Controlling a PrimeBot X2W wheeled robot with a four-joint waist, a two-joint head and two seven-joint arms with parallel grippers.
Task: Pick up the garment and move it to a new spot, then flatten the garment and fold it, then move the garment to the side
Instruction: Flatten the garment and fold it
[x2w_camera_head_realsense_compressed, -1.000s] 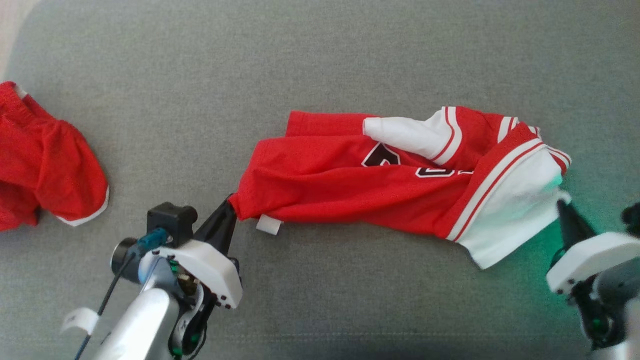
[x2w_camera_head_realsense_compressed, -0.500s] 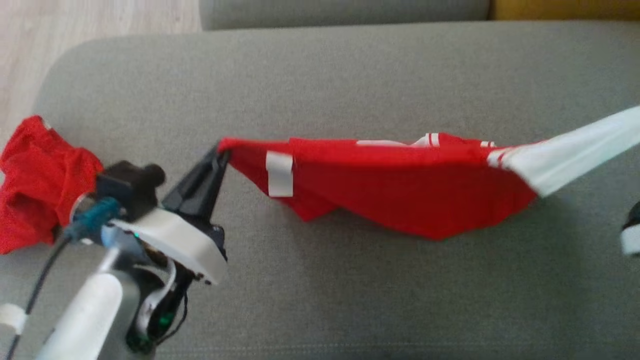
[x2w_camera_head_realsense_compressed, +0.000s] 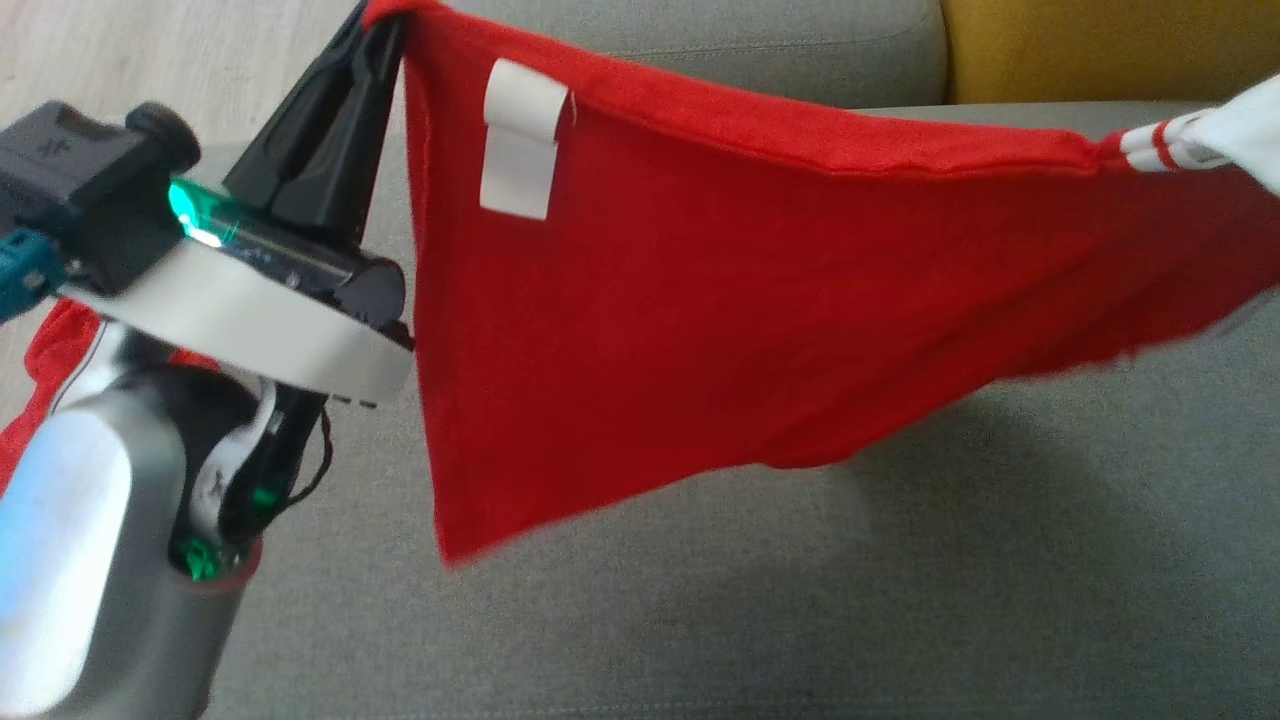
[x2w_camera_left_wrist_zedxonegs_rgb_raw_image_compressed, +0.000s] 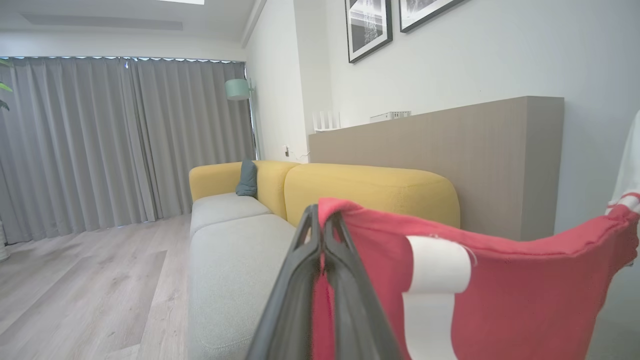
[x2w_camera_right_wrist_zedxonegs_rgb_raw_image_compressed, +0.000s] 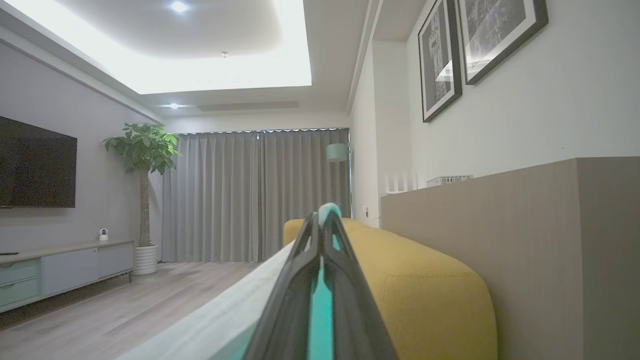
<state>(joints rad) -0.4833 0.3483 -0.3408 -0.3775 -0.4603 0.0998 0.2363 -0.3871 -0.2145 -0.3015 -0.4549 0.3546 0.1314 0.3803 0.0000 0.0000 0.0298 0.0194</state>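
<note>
Currently left claw (x2w_camera_head_realsense_compressed: 378, 28) and right claw (x2w_camera_right_wrist_zedxonegs_rgb_raw_image_compressed: 322, 220) clamp the garment (x2w_camera_head_realsense_compressed: 700, 300), suspended above the sofa (x2w_camera_head_realsense_compressed: 800, 600). Placement, flattening and folding remain.

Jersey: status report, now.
Left gripper shut on red corner. Right gripper shut on white end. Jersey stretched between, hanging above sofa. Second red garment lies left, clear.

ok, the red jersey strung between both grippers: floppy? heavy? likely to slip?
Likely very floppy: the jersey sags into a hanging point between the left gripper and the right gripper, above the sofa. Probably light: thin fabric, top edge nearly taut. Slip risk seems modest but real, since each gripper pinches only a small bit of cloth.
</note>
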